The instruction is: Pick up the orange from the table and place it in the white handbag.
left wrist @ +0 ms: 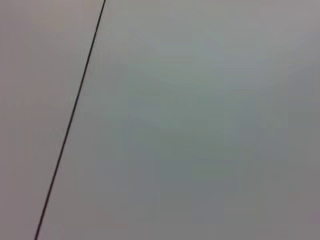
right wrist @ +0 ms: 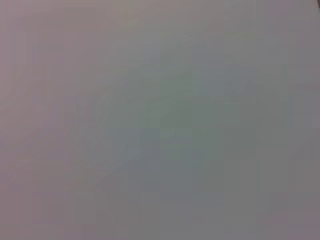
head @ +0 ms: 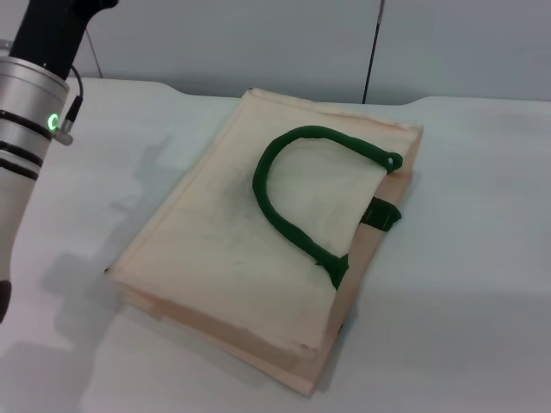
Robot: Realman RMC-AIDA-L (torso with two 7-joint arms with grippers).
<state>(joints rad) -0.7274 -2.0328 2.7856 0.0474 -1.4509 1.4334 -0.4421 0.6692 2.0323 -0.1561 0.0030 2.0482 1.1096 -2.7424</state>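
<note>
The white handbag (head: 258, 249) lies flat on the white table (head: 465, 258), in the middle of the head view. Its dark green rope handle (head: 288, 202) loops across its top face, with a green tab (head: 383, 215) at its right edge. The orange is not in view in any frame. My left arm (head: 30, 112) rises along the left edge of the head view, silver with a green light ring; its gripper is out of view. My right arm and gripper are out of view. Both wrist views show a grey surface.
A grey wall (head: 258, 43) stands behind the table's far edge, with a thin dark vertical line (head: 372, 52) on it. A similar dark line (left wrist: 70, 120) crosses the left wrist view.
</note>
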